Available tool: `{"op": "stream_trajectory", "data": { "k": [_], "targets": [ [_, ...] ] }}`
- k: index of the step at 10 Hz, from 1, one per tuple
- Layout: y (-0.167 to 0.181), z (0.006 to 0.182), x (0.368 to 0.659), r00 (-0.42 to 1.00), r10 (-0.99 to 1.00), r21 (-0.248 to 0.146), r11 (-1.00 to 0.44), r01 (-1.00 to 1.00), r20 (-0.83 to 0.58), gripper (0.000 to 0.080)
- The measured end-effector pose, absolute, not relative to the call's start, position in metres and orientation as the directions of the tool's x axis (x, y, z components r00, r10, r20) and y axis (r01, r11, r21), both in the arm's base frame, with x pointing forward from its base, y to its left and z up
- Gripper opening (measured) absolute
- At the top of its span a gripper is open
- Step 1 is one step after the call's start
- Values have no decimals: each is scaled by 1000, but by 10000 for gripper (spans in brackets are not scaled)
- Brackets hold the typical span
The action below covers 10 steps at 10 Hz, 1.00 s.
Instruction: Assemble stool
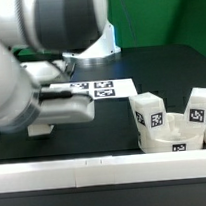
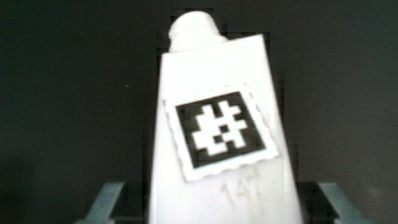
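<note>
The only print or writing in sight is the square black-and-white marker tags and a handwritten number, and no letters or brand names can be read. In the wrist view one tag (image 2: 222, 135) sits on the flat face of a white leg (image 2: 214, 90). Just beside it is a faint grey scrawl that reads 147. This leg has a rounded knob at its far end and is held above the black table (image 2: 54, 100), lengthwise between the gripper (image 2: 217, 205)'s fingers (image 2: 111, 200). The jaws stand part-way apart on either side of it. A dark strip shows on each side near the picture edge, and the tips hold the leg.

In the exterior view the marker board (image 1: 100, 88) lies flat near the middle, with its tags showing. The bulky arm (image 1: 30, 87) fills the nine o'clock side and covers the board's end on that side. Also in sight on that side are the gripper and the leg between its jaws. At about four o'clock from the board two more legs (image 1: 149, 111) stand upright, each with a tag. They are touching or just behind the seat (image 1: 174, 140), a low rounded part that also carries a tag. A long white rail (image 1: 106, 169) runs across the six o'clock edge in front of them. The robot base (image 1: 94, 39) rises at twelve o'clock.
</note>
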<state>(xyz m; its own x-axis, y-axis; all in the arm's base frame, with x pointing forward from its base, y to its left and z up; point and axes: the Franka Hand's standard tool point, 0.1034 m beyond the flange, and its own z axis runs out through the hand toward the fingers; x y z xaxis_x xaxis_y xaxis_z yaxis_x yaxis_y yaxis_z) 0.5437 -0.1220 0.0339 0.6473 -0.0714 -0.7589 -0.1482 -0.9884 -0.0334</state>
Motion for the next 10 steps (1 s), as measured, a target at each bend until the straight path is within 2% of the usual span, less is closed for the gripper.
{"op": "stream_trajectory", "data": {
  "k": [1, 4, 7, 9, 10],
  "targets": [
    [-111, 52, 552, 662, -73, -35, -988, -148, -746, 328],
    [-81, 101, 573, 688, -177, 35, -976, -215, -704, 328],
    [-79, 100, 581, 722, -175, 32, -978, -207, -670, 328],
    [-80, 98, 601, 822, -191, 25, -977, -211, -536, 328],
    [-79, 101, 598, 864, -206, 19, -975, -223, -458, 328]
  ]
}}
